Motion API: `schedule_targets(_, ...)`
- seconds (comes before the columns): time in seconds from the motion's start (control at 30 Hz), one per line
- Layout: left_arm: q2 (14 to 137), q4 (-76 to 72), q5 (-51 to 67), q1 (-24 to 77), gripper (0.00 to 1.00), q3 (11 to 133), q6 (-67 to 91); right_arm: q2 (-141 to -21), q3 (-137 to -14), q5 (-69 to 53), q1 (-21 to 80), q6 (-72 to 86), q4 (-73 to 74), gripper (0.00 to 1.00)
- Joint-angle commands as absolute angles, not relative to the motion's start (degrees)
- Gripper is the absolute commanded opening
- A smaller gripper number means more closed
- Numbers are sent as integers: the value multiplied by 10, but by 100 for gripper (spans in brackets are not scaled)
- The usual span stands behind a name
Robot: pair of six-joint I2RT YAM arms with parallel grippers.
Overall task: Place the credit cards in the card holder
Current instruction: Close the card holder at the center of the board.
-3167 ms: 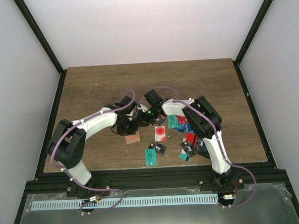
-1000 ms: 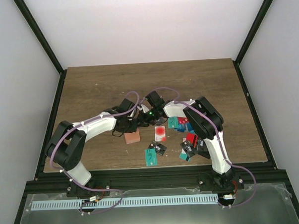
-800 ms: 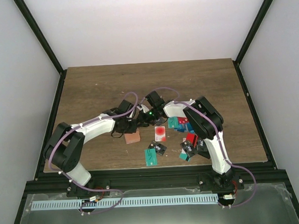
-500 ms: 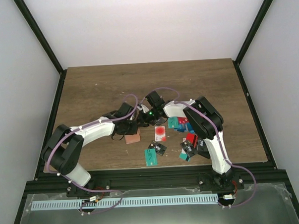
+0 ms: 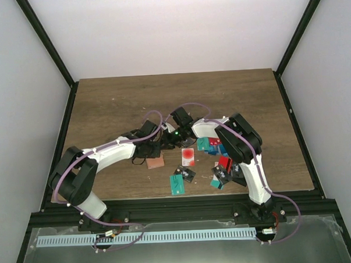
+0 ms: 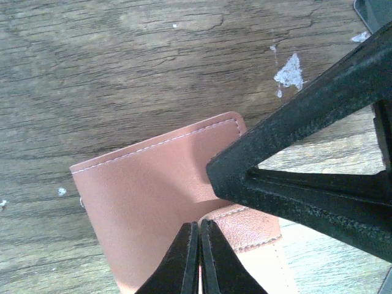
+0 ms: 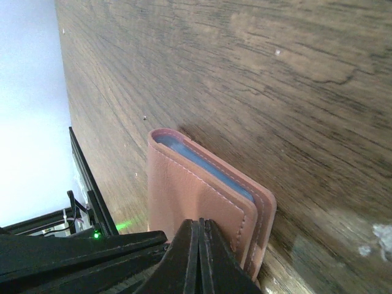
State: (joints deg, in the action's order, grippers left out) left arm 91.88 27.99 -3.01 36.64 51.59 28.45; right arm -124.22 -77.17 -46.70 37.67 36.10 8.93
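Note:
The salmon-brown card holder lies on the table left of the cards. In the left wrist view it fills the middle; my left gripper is shut with its tips pinching the corner of one stitched flap. My right gripper is shut, its tips pressed against the holder's cover, with bluish pockets showing between the covers. The right finger shows as a black bar resting on the holder. Credit cards lie to the right: a red-and-white one, a teal one, a black one.
More cards in teal, red and black are heaped under the right arm's forearm. Both arms meet close together over the table's middle. Black frame posts stand at the table's sides.
My left arm has lowered and stretched out toward the card holder, which shifted only slightly. My right arm and the loose cards have stayed put.

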Motion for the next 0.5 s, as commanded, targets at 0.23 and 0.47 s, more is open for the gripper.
schedule_targets(0.23, 944, 328, -11, 364, 4, 512, 273, -1265, -751, -403, 373, 359, 156, 1)
schedule_targets(0.47, 936, 291, 59, 368, 4, 517, 281, -1267, -751, -405, 373, 362, 152, 1)
